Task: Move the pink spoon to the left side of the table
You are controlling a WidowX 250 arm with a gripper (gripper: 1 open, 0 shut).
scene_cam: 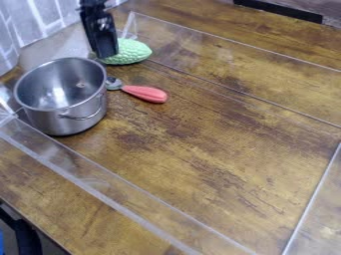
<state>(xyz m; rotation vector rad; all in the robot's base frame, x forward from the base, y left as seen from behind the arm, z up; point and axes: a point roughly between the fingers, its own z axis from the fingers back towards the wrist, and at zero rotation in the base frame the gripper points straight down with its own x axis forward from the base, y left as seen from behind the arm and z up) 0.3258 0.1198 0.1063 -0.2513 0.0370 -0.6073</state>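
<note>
The pink spoon [139, 93] lies flat on the dark wood table [226, 129], its pinkish-red handle pointing right and its silver bowl tucked against the steel pot [59, 95]. My gripper [103, 48] is a black body hanging upright at the top left, above and behind the spoon, in front of the green scrubber [131, 51]. Its fingers point down and look close together; I cannot tell whether they are open or shut. It holds nothing that I can see.
The steel pot stands empty at the left. The green knobbly scrubber lies behind it, partly hidden by the gripper. A clear plastic raised edge [120, 189] runs along the table's front and right.
</note>
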